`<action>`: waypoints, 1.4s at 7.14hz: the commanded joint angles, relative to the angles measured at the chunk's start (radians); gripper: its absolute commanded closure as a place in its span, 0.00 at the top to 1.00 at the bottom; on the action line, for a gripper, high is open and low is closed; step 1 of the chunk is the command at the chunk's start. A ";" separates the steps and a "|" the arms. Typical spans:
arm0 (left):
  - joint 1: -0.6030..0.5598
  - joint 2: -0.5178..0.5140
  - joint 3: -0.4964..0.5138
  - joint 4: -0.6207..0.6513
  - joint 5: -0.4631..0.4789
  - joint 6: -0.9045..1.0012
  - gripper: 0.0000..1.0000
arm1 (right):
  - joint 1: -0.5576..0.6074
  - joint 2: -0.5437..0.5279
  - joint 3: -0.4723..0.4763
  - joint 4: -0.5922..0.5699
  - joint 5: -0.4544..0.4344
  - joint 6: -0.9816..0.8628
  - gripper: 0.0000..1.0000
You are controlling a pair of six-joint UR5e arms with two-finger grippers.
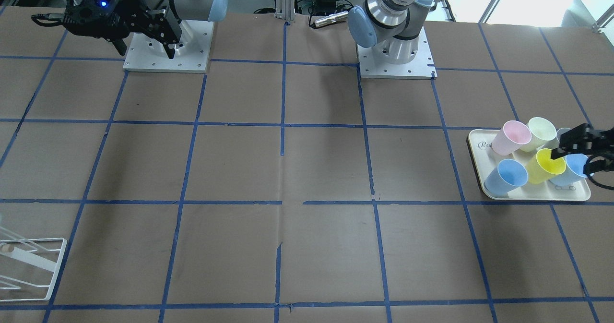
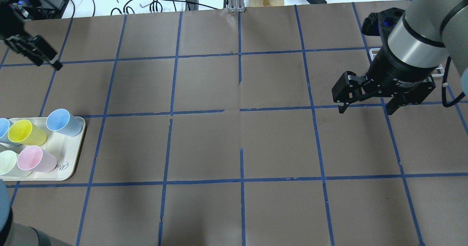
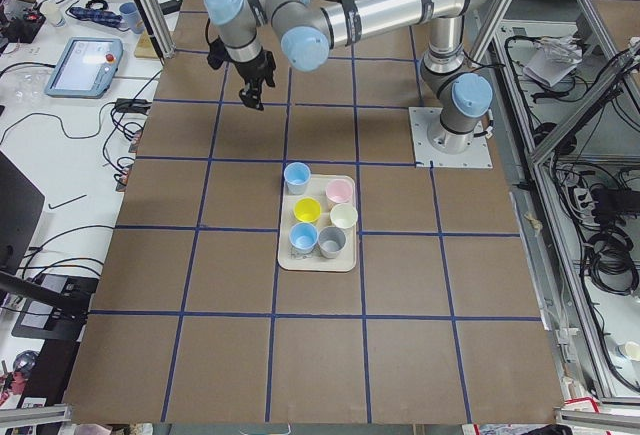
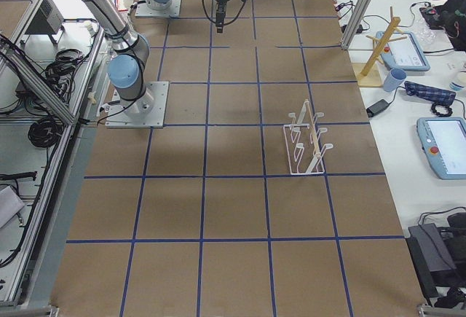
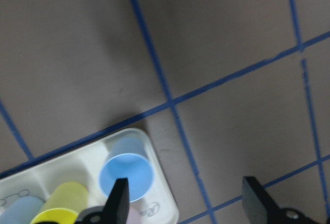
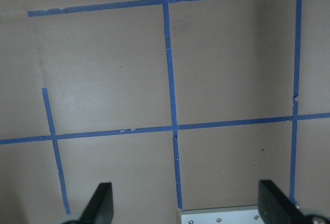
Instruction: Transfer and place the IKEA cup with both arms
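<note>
A cream tray (image 1: 537,196) at the table's left end holds several upright cups. The pale icy-blue IKEA cup (image 1: 573,165) stands at its outer end beside a yellow cup (image 1: 547,164); it also shows at the overhead view's edge (image 2: 3,127) and in the left wrist view (image 5: 20,208). The deeper blue cup (image 2: 62,121) stands at the tray's inner far corner. My left gripper (image 2: 38,54) is open and empty, high above the table beyond the tray, and shows in the left wrist view (image 5: 185,203). My right gripper (image 2: 367,109) is open and empty, raised on the right side.
Pink (image 2: 34,158), pale green (image 2: 7,162) and grey (image 3: 331,242) cups share the tray. A white wire rack (image 4: 306,146) stands on the right part of the table, partly hidden behind my right arm in the overhead view. Blue tape lines cross the brown tabletop (image 2: 237,147).
</note>
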 commanded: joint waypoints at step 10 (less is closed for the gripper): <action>-0.269 0.236 -0.111 0.013 0.080 -0.671 1.00 | 0.000 -0.023 -0.002 -0.001 0.002 -0.002 1.00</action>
